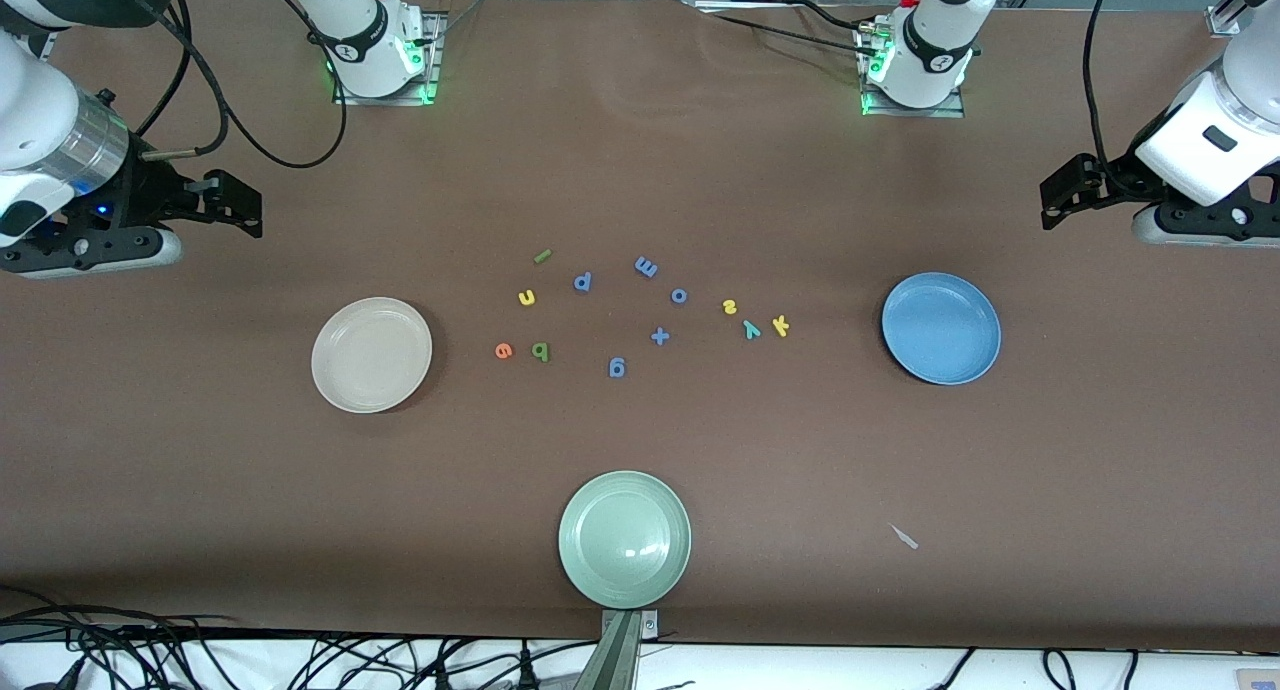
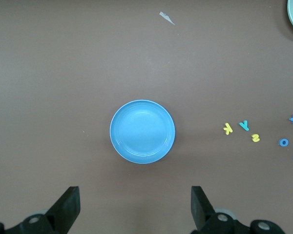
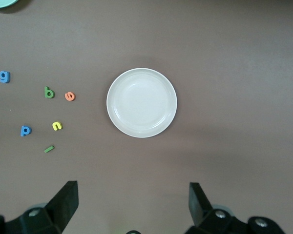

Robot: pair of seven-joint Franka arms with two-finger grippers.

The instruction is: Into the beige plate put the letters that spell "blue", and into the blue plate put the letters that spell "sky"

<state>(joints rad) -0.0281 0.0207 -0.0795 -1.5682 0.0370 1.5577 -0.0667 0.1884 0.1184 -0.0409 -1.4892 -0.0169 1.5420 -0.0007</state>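
Observation:
The beige plate (image 1: 371,354) (image 3: 141,102) lies empty toward the right arm's end, the blue plate (image 1: 940,328) (image 2: 142,131) empty toward the left arm's end. Between them lie the olive "l" (image 1: 542,257), yellow "u" (image 1: 527,297), orange "e" (image 1: 503,350) and dark green "b" (image 1: 540,351). Closer to the blue plate are the yellow "s" (image 1: 729,307), teal "y" (image 1: 751,329) and yellow "k" (image 1: 781,325). My right gripper (image 1: 245,210) (image 3: 133,202) hangs open high over the table beside the beige plate. My left gripper (image 1: 1060,195) (image 2: 135,204) hangs open beside the blue plate.
Blue letters "p" (image 1: 583,282), "m" (image 1: 646,266), "o" (image 1: 679,295), "g" (image 1: 617,367) and a plus sign (image 1: 660,336) lie among the task letters. A pale green plate (image 1: 624,538) sits at the table's near edge. A small paper scrap (image 1: 904,537) lies nearer the camera than the blue plate.

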